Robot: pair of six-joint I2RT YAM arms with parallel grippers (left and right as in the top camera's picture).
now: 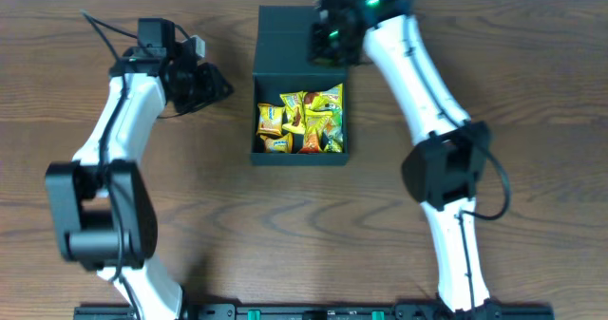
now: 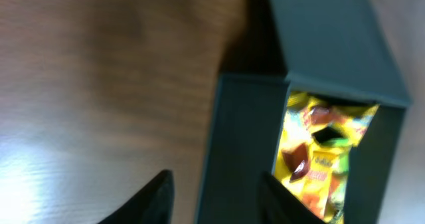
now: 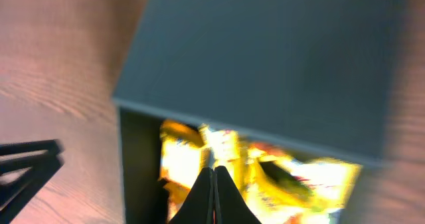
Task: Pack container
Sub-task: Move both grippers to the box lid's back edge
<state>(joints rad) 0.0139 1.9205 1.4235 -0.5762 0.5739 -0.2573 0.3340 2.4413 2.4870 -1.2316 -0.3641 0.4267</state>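
Teal container [image 1: 285, 40]: one, open; yellow packets [image 1: 302, 121] inside: roughly six

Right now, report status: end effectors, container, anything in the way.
Left end effector open, left of container. Right end effector shut, above the lid hinge, in the flap's path. Lid open, yellow packets inside.

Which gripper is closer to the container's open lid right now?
Right. The right gripper is shut, above the lid by its hinge edge; the left gripper is off the container's left side, clear of the lid.
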